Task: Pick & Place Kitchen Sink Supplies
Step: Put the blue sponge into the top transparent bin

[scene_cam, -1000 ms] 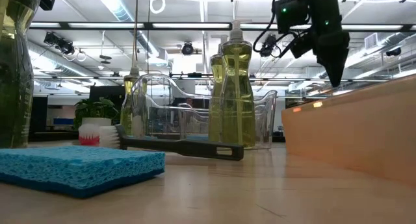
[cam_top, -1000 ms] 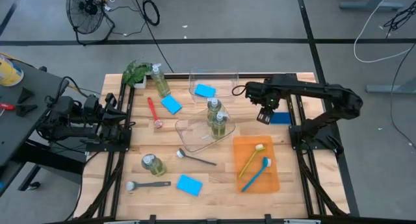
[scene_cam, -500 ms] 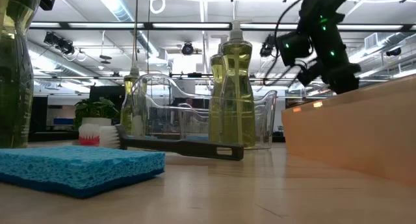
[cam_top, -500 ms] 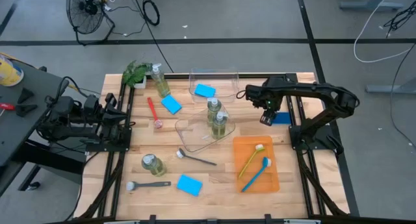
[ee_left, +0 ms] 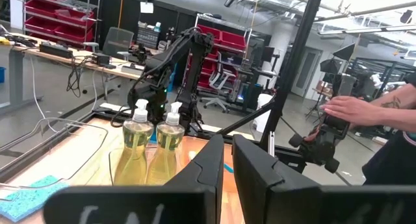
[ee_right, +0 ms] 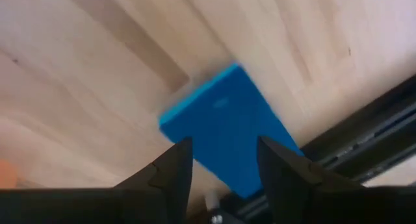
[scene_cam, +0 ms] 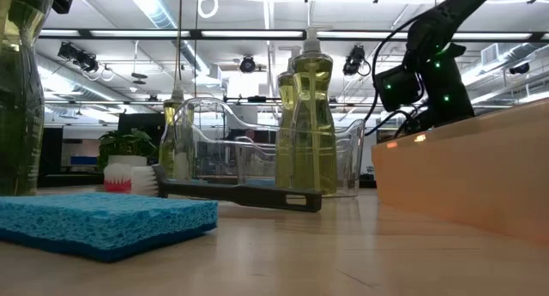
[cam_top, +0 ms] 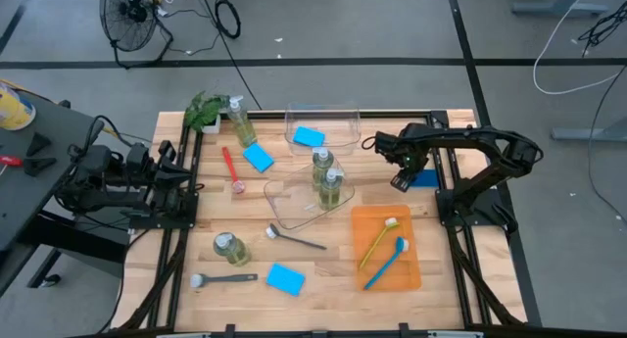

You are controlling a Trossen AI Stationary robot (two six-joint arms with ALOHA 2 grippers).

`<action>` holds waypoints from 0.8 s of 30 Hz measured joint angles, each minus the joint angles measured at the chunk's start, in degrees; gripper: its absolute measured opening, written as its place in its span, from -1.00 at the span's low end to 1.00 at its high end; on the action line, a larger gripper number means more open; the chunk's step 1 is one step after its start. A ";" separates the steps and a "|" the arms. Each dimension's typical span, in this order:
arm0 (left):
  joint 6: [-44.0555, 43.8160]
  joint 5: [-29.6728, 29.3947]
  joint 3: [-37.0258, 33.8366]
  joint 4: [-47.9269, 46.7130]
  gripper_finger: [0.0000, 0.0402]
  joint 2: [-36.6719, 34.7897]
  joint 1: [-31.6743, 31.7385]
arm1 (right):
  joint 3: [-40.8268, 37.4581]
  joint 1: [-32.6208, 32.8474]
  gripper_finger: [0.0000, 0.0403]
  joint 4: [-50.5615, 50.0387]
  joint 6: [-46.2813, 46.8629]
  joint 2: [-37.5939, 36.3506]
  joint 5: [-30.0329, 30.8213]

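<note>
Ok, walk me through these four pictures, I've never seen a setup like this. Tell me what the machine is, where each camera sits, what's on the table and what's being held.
It is a two-armed robot at a wooden table. One picture looks straight down, one looks level across the tabletop, and one comes from a camera on each wrist.

The left tool waits at the table's left edge, fingers nearly together, holding nothing. The right tool hangs open over a blue sponge at the table's right edge; its fingers are still above the sponge, not gripping it.

On the table: two soap bottles standing in a clear bin, another sponge in a second bin, two brushes on an orange tray, and loose bottles, brushes and sponges. A person's hand shows in the room behind.
</note>
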 joint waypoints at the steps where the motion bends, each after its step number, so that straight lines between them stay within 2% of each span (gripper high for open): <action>1: 0.00 0.00 0.00 0.00 -0.82 0.00 0.00 | -0.18 0.00 -0.15 1.07 0.00 0.00 0.01; 10: 0.00 0.00 0.00 0.01 -0.82 0.00 0.02 | -0.55 -0.33 -0.15 8.11 0.01 0.30 0.51; 24: 0.00 0.00 0.00 0.00 -0.82 0.00 0.02 | -0.55 -0.60 -0.15 7.13 -0.38 6.06 2.95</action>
